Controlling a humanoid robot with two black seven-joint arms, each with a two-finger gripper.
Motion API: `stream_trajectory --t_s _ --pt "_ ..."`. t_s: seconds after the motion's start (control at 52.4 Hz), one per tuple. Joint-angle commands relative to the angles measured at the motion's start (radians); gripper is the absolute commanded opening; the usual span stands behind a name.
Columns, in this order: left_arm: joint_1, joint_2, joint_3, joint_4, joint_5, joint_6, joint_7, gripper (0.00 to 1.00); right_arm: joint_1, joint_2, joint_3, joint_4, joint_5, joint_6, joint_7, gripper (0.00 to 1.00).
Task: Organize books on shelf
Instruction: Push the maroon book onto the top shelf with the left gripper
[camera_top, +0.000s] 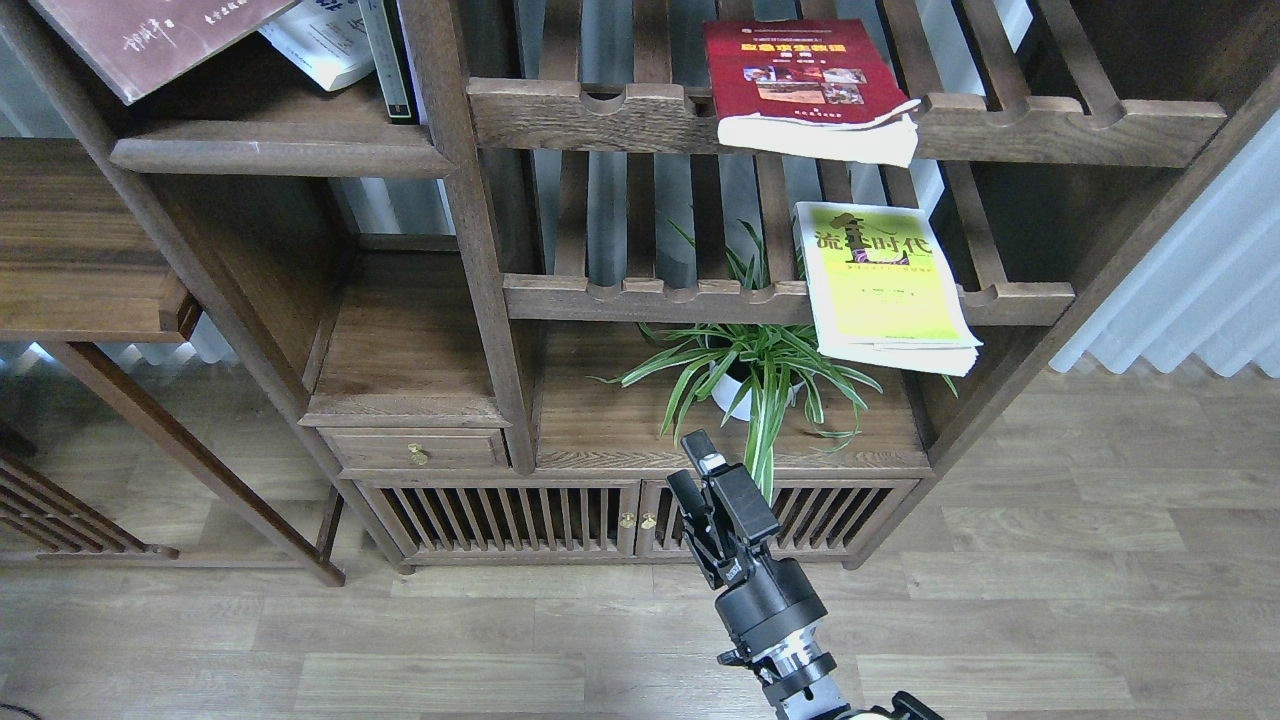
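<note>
Books scattered around the spider plant, my right gripper low in front of it.

Fingers wide open, holding nothing. Yellow-green book just above-right of the plant, red book higher up, maroon book far upper-left over the shelf. Left gripper isn't visible.

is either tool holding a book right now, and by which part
The right tool holds nothing. The left tool is out of view, so what holds the tilted maroon book cannot be told.
</note>
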Motion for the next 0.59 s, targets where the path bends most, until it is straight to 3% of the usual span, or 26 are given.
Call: stream_trajectory --t_s 0.0,0.401,0.573 --pt "-0.006 -0.028 -0.025 0.012 0.023 0.0 -0.002 0.05 0.0 0.0 0.0 0.0 0.0 0.0 0.0 0.87" --pt "-0.011 -0.065 -0.063 0.018 0.092 0.0 -0.009 0.02 0.004 0.0 -0.005 0.0 -0.002 0.0 0.0 0.87" --pt "-0.011 -0.088 -0.066 0.018 0.154 0.0 -0.043 0.02 0.008 0.0 -0.008 0.001 -0.003 0.0 0.0 0.87"
